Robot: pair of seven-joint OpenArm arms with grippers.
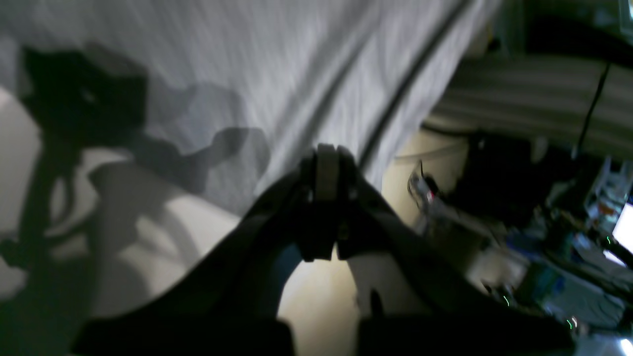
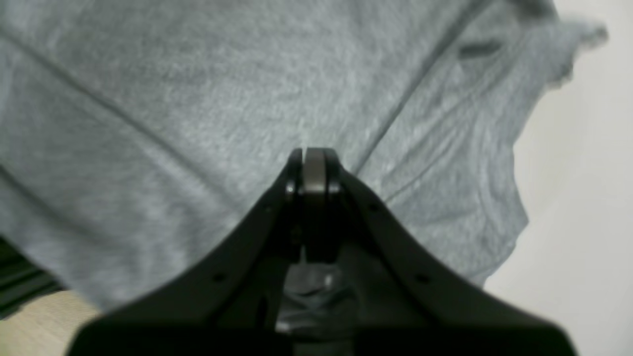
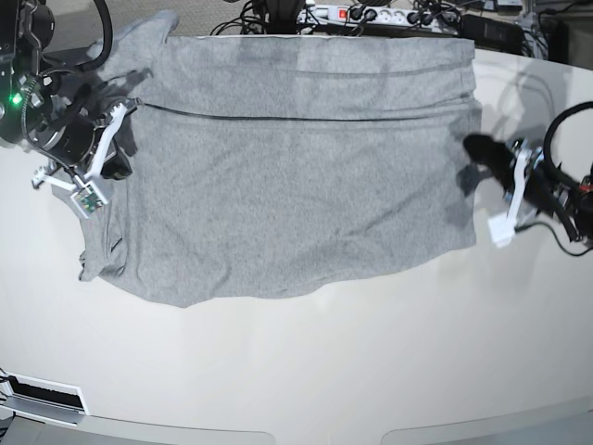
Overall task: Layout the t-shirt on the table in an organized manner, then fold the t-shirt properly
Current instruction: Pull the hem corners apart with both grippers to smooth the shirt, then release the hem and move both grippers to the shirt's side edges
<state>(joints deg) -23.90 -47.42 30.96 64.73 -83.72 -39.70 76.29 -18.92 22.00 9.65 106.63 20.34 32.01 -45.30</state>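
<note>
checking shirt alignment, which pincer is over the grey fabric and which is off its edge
The right pincer hangs over the t-shirt, with cloth behind its tips. The left pincer sits at the shirt's side edge, bare table beneath it. Both are shut.

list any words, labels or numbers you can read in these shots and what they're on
None can be read.
The t-shirt shows only its plain grey side in all three views; no lettering is visible.
The power strip beyond the table may carry markings, but they are too small to read.
The clutter at the right of the left wrist view is too blurred to read.
</note>
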